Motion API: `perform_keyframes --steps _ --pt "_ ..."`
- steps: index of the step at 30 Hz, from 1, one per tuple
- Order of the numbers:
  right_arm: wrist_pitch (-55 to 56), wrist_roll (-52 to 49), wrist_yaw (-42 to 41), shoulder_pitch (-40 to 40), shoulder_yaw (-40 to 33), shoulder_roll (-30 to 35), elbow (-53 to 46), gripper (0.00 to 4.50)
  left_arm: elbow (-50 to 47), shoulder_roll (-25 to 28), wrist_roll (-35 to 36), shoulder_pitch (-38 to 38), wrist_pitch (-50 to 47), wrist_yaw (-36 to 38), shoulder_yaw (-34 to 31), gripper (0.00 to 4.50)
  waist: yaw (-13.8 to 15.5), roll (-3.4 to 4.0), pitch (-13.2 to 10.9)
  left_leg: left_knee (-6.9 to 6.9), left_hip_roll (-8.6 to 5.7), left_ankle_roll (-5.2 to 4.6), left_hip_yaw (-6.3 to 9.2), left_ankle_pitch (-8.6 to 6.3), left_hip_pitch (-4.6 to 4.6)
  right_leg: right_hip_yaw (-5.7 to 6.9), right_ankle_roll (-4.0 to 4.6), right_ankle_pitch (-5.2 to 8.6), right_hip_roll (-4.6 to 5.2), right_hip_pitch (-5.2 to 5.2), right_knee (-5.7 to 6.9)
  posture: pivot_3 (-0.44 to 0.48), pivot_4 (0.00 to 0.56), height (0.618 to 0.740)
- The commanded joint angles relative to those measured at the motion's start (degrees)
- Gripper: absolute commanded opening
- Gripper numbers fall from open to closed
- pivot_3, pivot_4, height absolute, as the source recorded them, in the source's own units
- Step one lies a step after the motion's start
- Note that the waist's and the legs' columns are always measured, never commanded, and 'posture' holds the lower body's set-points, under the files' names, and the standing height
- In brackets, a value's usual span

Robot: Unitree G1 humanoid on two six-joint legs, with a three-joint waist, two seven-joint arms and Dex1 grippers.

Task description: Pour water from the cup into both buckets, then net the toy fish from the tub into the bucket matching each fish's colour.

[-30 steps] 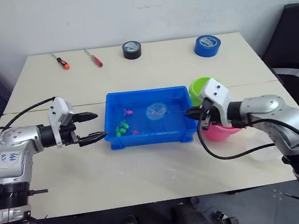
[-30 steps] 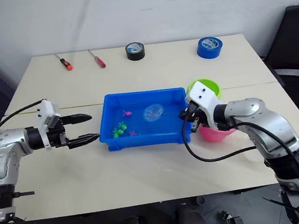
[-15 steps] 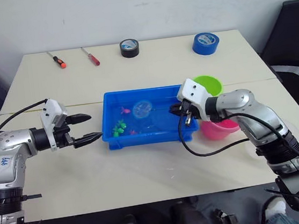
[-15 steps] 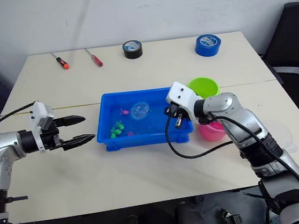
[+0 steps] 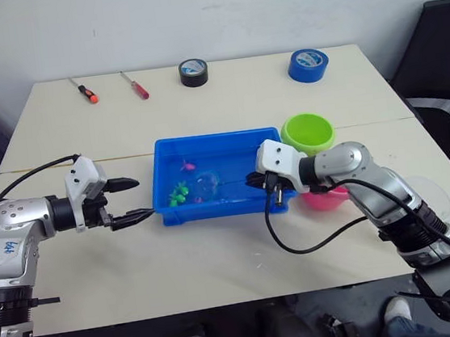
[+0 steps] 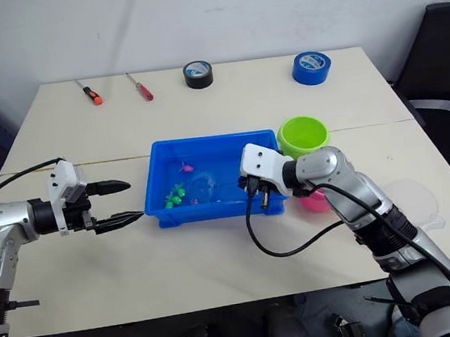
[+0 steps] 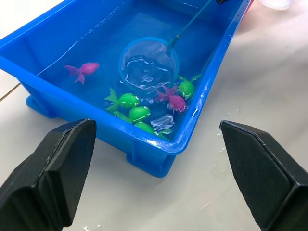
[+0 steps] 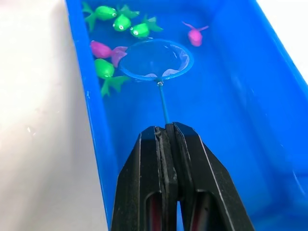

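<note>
The blue tub (image 5: 213,139) holds water and several tiny toy fish: green ones (image 7: 127,100) clustered near its left end and pink ones (image 8: 195,34) among them. My right gripper (image 8: 163,129) is shut on the net's thin handle over the tub's right end. The net's blue hoop (image 5: 205,184) lies low in the water beside the fish cluster. My left gripper (image 5: 137,199) stands open just left of the tub, holding nothing. The lime green bucket (image 5: 308,132) and the pink bucket (image 5: 332,198) stand right of the tub. The clear cup (image 6: 414,202) lies at the table's right edge.
Two red-handled screwdrivers (image 5: 84,90) (image 5: 136,85), a black tape roll (image 5: 192,71) and a blue tape roll (image 5: 307,64) lie along the table's far edge. A black chair (image 5: 440,54) stands off to the right.
My right gripper has carried the net leftward across the tub and lowered the hoop into the water by the fish cluster. The left gripper has stayed open beside the tub.
</note>
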State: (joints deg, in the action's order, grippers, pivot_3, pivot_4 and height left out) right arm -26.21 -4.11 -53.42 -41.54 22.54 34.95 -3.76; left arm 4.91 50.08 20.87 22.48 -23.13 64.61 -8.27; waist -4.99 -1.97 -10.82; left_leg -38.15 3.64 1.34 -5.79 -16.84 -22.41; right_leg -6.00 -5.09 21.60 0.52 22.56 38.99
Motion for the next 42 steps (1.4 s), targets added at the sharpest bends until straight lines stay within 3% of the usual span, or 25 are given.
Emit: perform_keyframes --steps 1,8,18,29,42 --pt "4.8 2.3 -1.5 -0.5 0.9 -0.1 0.4 0.00 -1.9 1.0 0.1 0.5 0.7 0.3 -0.2 4.48 0.0 0.00 0.0 0.00 0.00 0.00 0.00 0.00 0.00 0.00 0.00 0.00 0.00 0.00 0.00 0.000 0.150 0.740" --pt "15.9 8.0 -2.8 -1.0 2.2 0.8 4.3 0.00 -1.4 0.7 0.3 1.4 0.8 0.1 -0.2 4.48 0.0 0.00 0.0 -0.01 0.00 0.00 0.00 0.00 0.00 0.01 0.00 0.00 0.00 0.00 0.00 0.000 0.150 0.740" --pt "22.7 9.6 -3.3 -2.0 1.2 -2.1 7.8 0.00 -1.5 0.6 0.4 1.8 0.7 0.0 -0.3 4.48 -0.1 0.00 0.0 -0.03 0.00 0.02 0.00 0.01 0.02 0.01 0.00 0.00 0.00 0.00 0.07 0.000 0.150 0.740" --pt "16.3 3.9 -7.0 -2.4 -1.6 -5.6 7.4 0.00 -1.4 1.1 0.4 0.9 1.2 0.4 -0.8 4.48 -0.1 0.00 0.0 -0.05 0.01 0.03 0.03 0.02 0.02 0.05 0.01 0.01 0.02 -0.01 0.11 0.000 0.150 0.740" --pt "12.5 4.1 -6.2 -0.7 -3.6 -4.1 6.8 0.00 -0.9 0.6 0.2 1.9 1.8 0.2 -0.3 4.48 -0.1 0.00 0.0 -0.05 0.00 0.03 0.06 0.02 0.02 0.09 0.02 0.01 0.02 -0.01 0.11 0.000 0.150 0.740"
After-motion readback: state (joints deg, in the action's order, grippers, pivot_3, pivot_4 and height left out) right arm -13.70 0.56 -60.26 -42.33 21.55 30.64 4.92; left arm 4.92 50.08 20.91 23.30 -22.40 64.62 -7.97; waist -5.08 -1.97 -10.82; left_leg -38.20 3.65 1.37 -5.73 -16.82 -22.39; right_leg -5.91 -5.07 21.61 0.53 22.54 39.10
